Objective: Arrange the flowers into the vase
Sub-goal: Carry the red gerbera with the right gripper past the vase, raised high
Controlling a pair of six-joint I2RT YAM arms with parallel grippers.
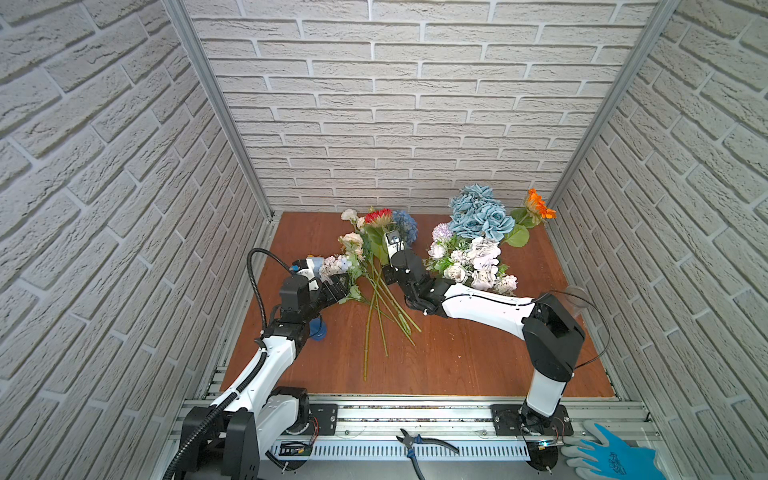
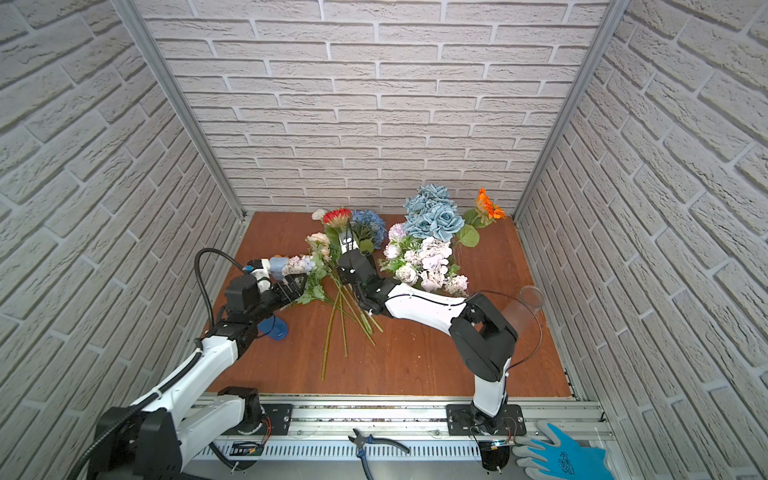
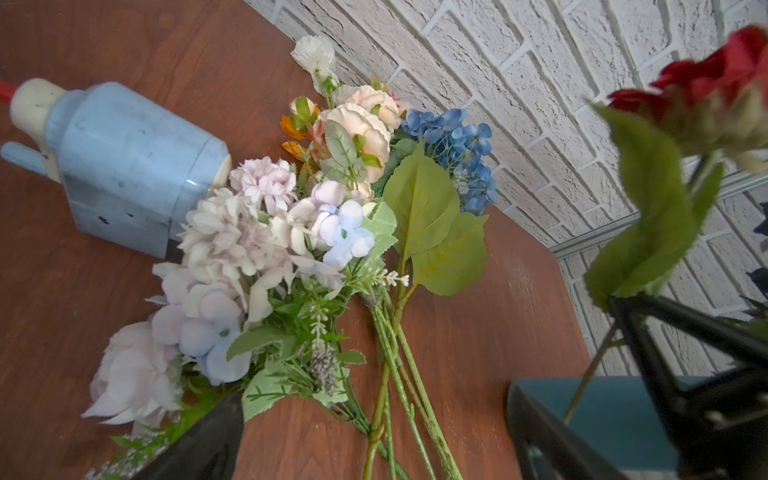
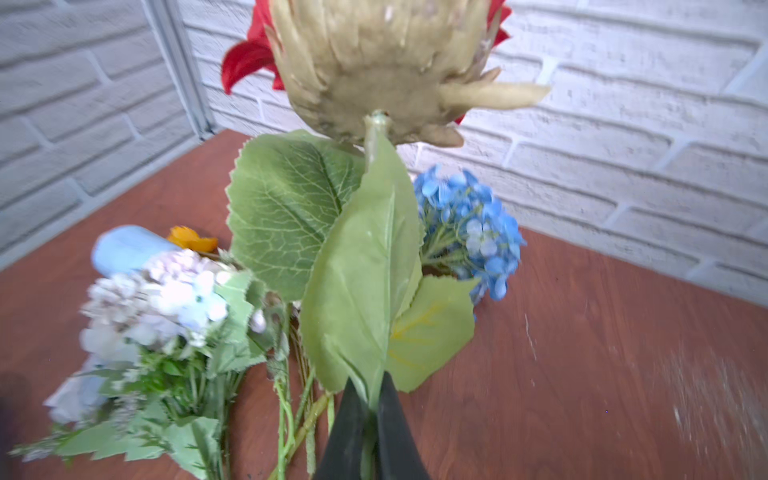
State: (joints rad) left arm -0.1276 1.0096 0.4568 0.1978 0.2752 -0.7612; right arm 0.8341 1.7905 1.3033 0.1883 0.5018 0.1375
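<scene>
My right gripper (image 1: 390, 248) (image 4: 371, 399) is shut on the green stem of a red daisy (image 1: 378, 216) (image 4: 374, 62), which is held off the table. Beside it lie a blue hydrangea (image 1: 405, 224) (image 4: 473, 232), cream roses (image 1: 351, 241) (image 3: 361, 120) and a lilac-white bunch (image 1: 336, 264) (image 3: 232, 249), their long stems (image 1: 382, 316) fanned toward the front. My left gripper (image 1: 338, 286) (image 3: 374, 436) is open, its fingers wide above the table to the left of those stems. Dusty-blue roses (image 1: 478, 212), an orange daisy (image 1: 538, 203) and pale blooms (image 1: 482, 262) cluster at the right; their stems are hidden behind my right arm. A clear glass vase (image 1: 578, 297) stands at the right edge.
A light-blue device (image 3: 124, 166) lies against the lilac-white bunch. A dark blue disc (image 1: 318, 328) sits beside my left arm. Pliers (image 1: 424, 442) and a blue glove (image 1: 611, 453) rest on the front rail. Brick walls close in three sides of the wooden table (image 1: 457, 365).
</scene>
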